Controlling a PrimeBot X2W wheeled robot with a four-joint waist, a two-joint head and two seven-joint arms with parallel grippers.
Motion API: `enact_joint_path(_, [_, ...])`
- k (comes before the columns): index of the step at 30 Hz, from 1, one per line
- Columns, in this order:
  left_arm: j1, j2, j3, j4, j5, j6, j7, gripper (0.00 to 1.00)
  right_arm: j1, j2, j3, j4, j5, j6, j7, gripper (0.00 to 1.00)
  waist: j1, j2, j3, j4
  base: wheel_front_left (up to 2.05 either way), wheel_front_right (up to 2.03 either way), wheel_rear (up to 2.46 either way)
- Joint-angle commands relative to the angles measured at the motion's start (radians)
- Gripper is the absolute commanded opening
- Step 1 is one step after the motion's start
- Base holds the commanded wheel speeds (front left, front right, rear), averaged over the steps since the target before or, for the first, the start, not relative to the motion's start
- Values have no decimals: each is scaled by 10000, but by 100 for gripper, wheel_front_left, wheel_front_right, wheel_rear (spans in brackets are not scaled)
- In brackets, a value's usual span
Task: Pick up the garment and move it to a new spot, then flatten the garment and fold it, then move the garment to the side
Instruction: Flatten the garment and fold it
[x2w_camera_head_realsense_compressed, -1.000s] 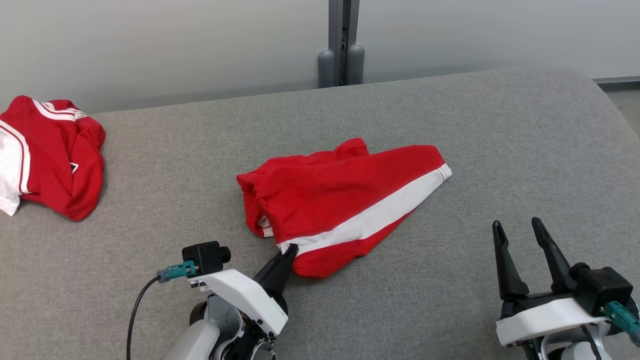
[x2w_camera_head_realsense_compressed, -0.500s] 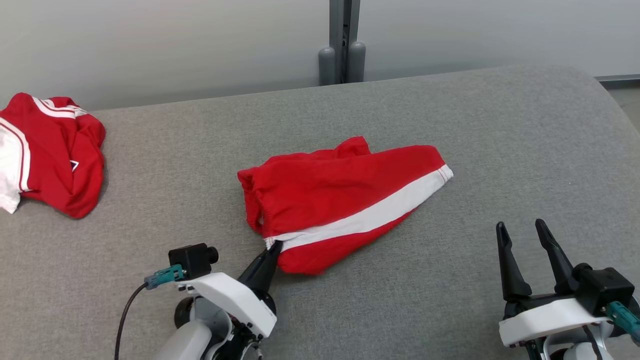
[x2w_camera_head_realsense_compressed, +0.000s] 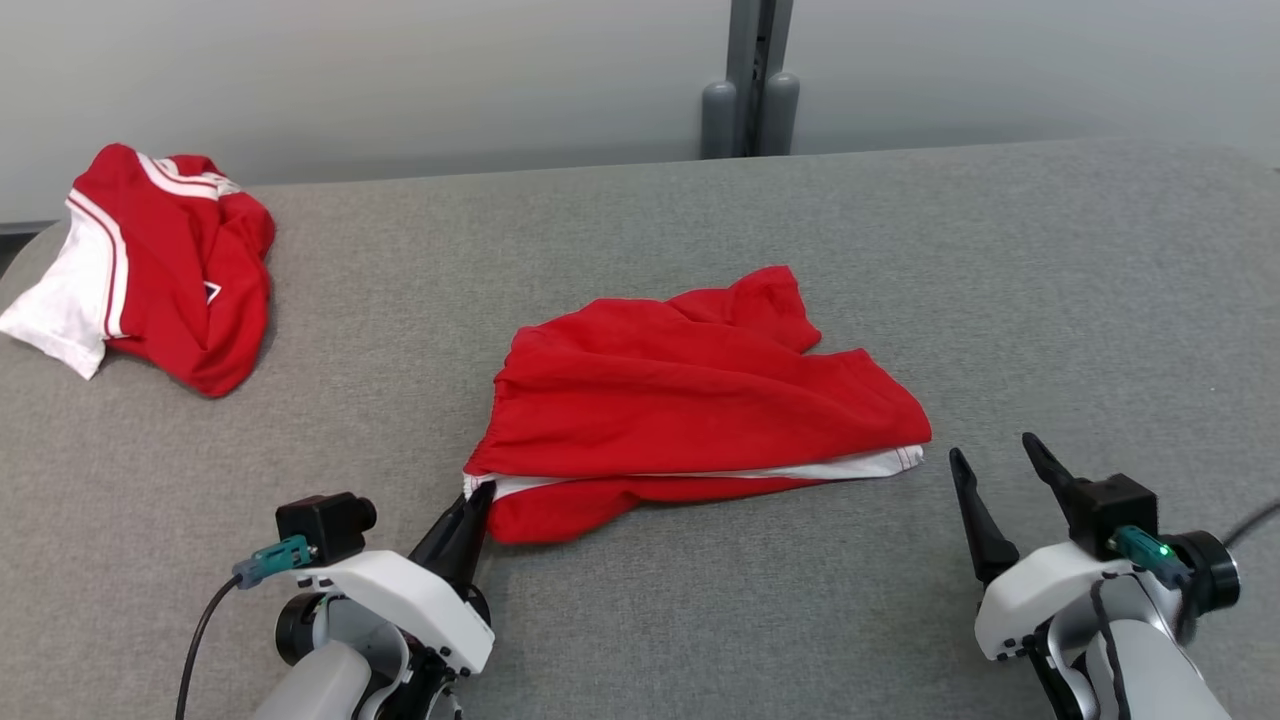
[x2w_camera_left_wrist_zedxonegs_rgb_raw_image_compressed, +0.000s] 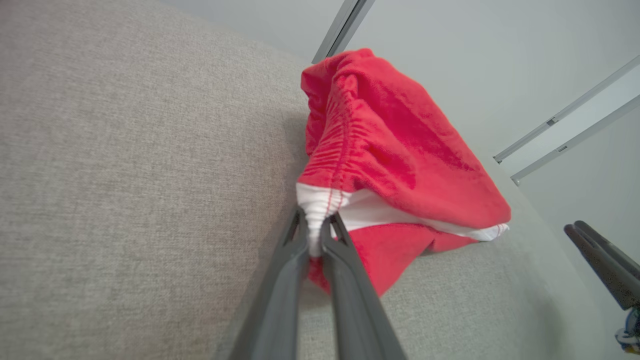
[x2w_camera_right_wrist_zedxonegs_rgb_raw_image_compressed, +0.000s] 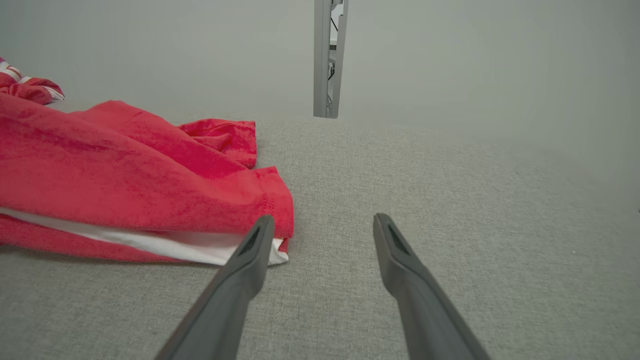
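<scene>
The garment (x2w_camera_head_realsense_compressed: 690, 400) is a pair of red shorts with a white side stripe, lying crumpled in the middle of the grey table (x2w_camera_head_realsense_compressed: 640, 600). My left gripper (x2w_camera_head_realsense_compressed: 478, 492) is shut on the white waistband corner at its near left end. In the left wrist view the garment (x2w_camera_left_wrist_zedxonegs_rgb_raw_image_compressed: 390, 150) bunches above my left gripper (x2w_camera_left_wrist_zedxonegs_rgb_raw_image_compressed: 315, 227), whose fingers pinch the white cloth. My right gripper (x2w_camera_head_realsense_compressed: 995, 455) stands open just right of the hem, touching nothing. In the right wrist view the garment (x2w_camera_right_wrist_zedxonegs_rgb_raw_image_compressed: 125, 175) lies left of my open right gripper (x2w_camera_right_wrist_zedxonegs_rgb_raw_image_compressed: 322, 220).
A second red and white garment (x2w_camera_head_realsense_compressed: 170, 265) lies heaped at the table's far left corner. A grey post (x2w_camera_head_realsense_compressed: 750, 80) stands behind the far edge against a pale wall. Bare grey table surface stretches to the right and in front.
My left gripper closed on the waistband corner and dragged it toward me and left, rolling the shorts so the white stripe now lies mostly underneath. The head camera has shifted.
</scene>
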Motion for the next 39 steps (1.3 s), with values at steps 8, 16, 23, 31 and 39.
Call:
enact_joint_path(8, [-419,-191,-127,276,35,-53,-190,0,-1307,-248,1202,2297,-51,3,-45,100,0,0,314,447,0,0,0])
enact_joint_path(16, [-587,-259,-211,398,-32,-95,-332,0,-1902,-141,2001,3193,672,3,-51,72,0,0,482,569,0,0,0])
enact_joint_path(23, [-634,-252,-258,467,-107,-132,-410,0,-2066,-177,2571,3343,1168,3,-52,20,0,0,550,544,0,0,0])
enact_joint_path(31, [-670,-179,-227,255,-83,-155,-613,0,-1792,-265,2605,2062,1860,3,-55,0,0,0,436,448,0,0,0])
enact_joint_path(39, [-572,164,-24,-677,97,-167,-849,0,-1158,-631,2513,-268,3063,3,-54,0,0,0,-39,160,0,0,0])
